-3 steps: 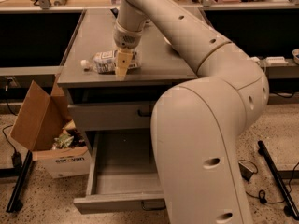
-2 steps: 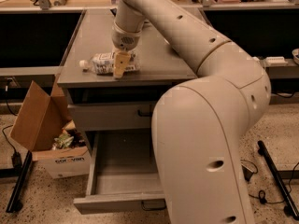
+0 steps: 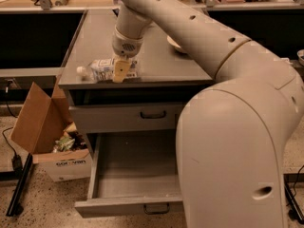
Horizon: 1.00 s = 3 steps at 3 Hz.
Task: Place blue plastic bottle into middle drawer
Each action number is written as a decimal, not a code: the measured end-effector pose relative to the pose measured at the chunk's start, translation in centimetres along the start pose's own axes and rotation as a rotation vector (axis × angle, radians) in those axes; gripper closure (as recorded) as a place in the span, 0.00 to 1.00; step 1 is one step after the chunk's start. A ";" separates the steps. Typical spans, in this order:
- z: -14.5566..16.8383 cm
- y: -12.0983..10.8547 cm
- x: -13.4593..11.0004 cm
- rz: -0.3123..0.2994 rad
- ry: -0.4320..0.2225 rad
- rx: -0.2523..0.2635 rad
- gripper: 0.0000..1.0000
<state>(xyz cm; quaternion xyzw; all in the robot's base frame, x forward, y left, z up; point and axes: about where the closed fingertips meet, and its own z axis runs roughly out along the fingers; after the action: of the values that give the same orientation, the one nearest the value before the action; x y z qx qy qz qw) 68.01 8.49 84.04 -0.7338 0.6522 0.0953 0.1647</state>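
Tool [image 3: 121, 71] at blue plastic bottle [image 3: 101, 68] lying near tabletop [image 3: 161, 63] front-left edge | middle drawer [image 3: 137, 172] open below | cardboard box [image 3: 42, 122] on floor, left

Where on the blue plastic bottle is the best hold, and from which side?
Probably the labelled body of the blue plastic bottle, taken from above, across its width. It lies on its side on the cabinet top, cap pointing left, so the body is narrowest crosswise. The gripper is down at the body's right end.

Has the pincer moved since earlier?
Yes: the pincer has shifted slightly left and toward the front edge of the cabinet top, at the blue plastic bottle.
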 end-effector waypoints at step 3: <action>0.6 0.6 0.1 -0.006 -0.015 -0.013 1.00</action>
<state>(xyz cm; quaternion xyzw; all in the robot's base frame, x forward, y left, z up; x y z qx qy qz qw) 67.48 8.53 83.34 -0.7361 0.6481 0.1044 0.1651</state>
